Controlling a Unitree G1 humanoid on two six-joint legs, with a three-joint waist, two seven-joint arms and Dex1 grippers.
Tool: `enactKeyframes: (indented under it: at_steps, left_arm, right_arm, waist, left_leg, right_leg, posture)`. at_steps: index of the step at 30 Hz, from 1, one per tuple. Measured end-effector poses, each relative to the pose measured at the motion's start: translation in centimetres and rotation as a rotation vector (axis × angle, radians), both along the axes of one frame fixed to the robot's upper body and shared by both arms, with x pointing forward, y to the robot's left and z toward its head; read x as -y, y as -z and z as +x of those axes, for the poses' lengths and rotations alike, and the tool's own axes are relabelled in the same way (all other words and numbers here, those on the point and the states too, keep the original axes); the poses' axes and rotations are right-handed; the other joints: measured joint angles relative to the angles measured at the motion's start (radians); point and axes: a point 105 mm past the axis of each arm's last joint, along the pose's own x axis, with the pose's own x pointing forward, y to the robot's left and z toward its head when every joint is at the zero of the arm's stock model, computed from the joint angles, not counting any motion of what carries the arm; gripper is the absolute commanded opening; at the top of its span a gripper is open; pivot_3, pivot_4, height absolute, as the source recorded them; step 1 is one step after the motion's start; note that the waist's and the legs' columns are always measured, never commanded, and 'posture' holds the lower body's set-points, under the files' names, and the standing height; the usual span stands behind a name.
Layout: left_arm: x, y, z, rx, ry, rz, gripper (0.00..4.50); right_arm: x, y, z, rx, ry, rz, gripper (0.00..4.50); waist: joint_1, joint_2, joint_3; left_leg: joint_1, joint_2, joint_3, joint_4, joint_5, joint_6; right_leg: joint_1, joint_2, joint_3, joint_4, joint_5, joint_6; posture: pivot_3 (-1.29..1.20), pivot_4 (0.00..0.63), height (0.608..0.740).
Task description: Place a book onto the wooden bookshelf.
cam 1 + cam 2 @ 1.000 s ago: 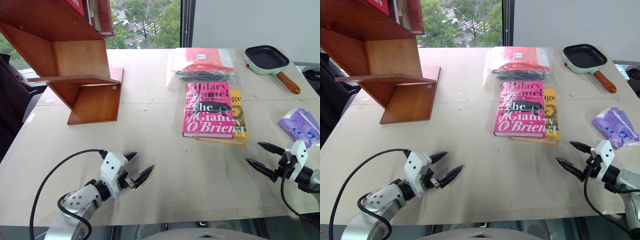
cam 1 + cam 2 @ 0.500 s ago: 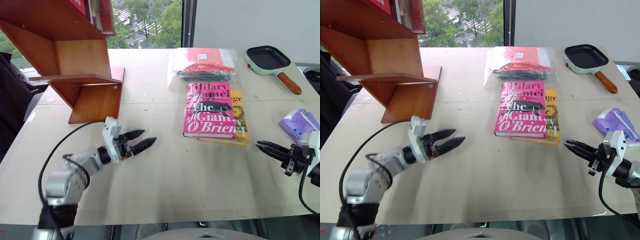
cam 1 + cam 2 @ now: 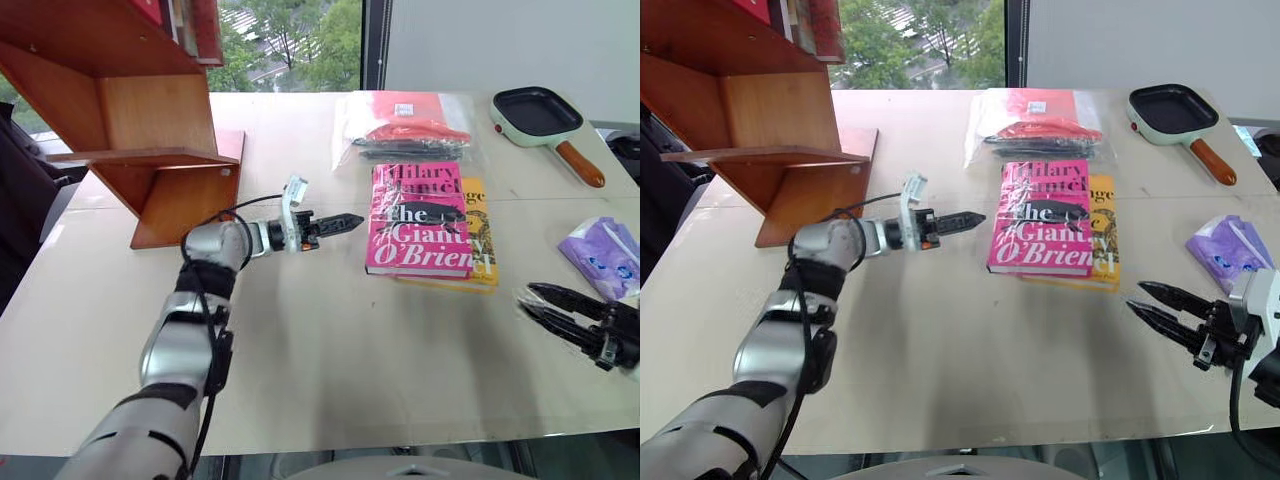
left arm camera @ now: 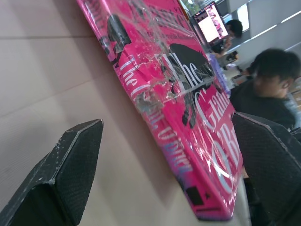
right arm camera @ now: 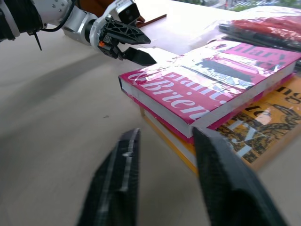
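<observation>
Both head views look down over the table [image 3: 320, 350]; both wrist views closely face the pink book [image 5: 207, 89].

A beige table [image 3: 320, 340] carried the bookshelf [image 3: 150, 130] at its far left, a plastic bag [image 3: 405, 125] far centre, a pan [image 3: 545, 125] far right, a purple packet [image 3: 600, 255] right, and a yellow book [image 3: 480, 250] under the pink book [image 3: 420, 220].
</observation>
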Motion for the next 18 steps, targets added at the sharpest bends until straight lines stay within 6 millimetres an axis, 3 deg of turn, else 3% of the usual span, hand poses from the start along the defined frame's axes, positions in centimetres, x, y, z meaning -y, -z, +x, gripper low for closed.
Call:
enactKeyframes:
  at_steps: [3, 8, 12, 18]
  left_arm:
    - [1.0, 0.7, 0.3, -0.072, 0.014, -0.011, 4.50]
    - [2.0, 0.5, 0.7, -0.171, -0.010, -0.075, 4.50]
    - [5.2, 0.9, 0.0, -0.262, 0.037, -0.133, 4.50]
    - [8.1, 1.1, -0.6, -0.287, 0.075, -0.137, 4.50]
  right_arm:
    - [0.1, -1.0, -1.4, 0.005, 0.034, -0.007, 4.44]
    - [-0.2, -1.7, -2.8, 0.001, 0.068, 0.002, 4.48]
    - [-1.2, -2.5, -3.0, 0.044, 0.074, 0.011, 4.48]
    - [-1.3, -2.6, -3.1, 0.034, 0.085, 0.023, 4.48]
  waist:
    - [0.004, -0.001, 0.000]
    - [0.006, -0.002, 0.000]
    - [0.005, -0.002, 0.001]
    - [0.005, -0.002, 0.001]
  left_leg:
    - [-0.001, 0.000, 0.000, 0.000, 0.000, 0.000]
    - [-0.001, 0.000, -0.001, 0.001, 0.000, 0.000]
    - [-0.002, -0.001, -0.001, 0.003, 0.000, 0.000]
    - [-0.002, -0.001, 0.000, 0.003, 0.000, 0.000]
  right_leg:
    - [0.000, 0.000, 0.000, 0.000, 0.000, 0.000]
    - [0.000, -0.001, -0.001, 0.000, 0.000, 0.001]
    - [0.000, -0.001, 0.000, 0.000, 0.001, 0.003]
    - [0.000, -0.001, 0.000, 0.001, 0.001, 0.003]
  posture:
    - [0.00, 0.150, 0.735]
    - [0.00, 0.150, 0.735]
    - [0.00, 0.150, 0.735]
    - [0.00, 0.150, 0.735]
